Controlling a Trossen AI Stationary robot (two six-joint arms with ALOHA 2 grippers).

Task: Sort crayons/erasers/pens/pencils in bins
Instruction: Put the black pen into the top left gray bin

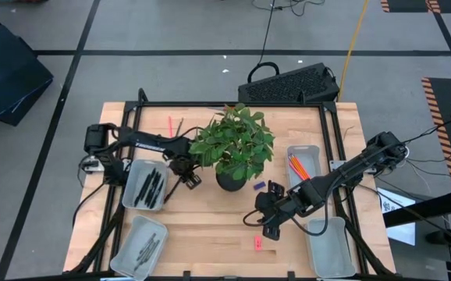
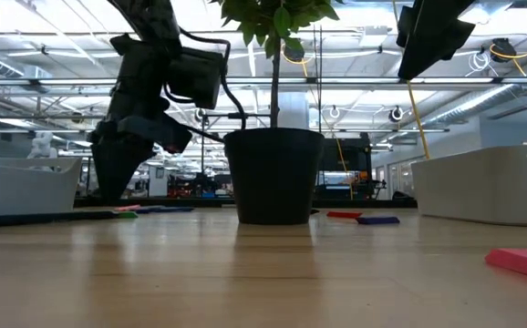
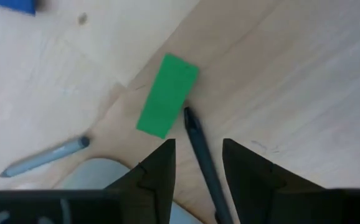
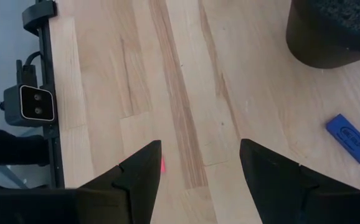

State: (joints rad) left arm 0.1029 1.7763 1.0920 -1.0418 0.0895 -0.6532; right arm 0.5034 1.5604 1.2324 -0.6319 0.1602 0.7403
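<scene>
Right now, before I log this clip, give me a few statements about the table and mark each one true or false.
1. The left tool is open, with a black pen lying on the table between its fingers. True.
2. The green eraser lies inside a bin. False: it lies on the bare wood, next to the pen's tip.
3. The orange pencils lie in the bin to the right of the plant pot. True.
4. The right tool is shut on the blue eraser. False: it is open and empty, with the blue eraser lying off to one side on the wood.
5. The pink eraser lies on the table near the front edge. True.
</scene>
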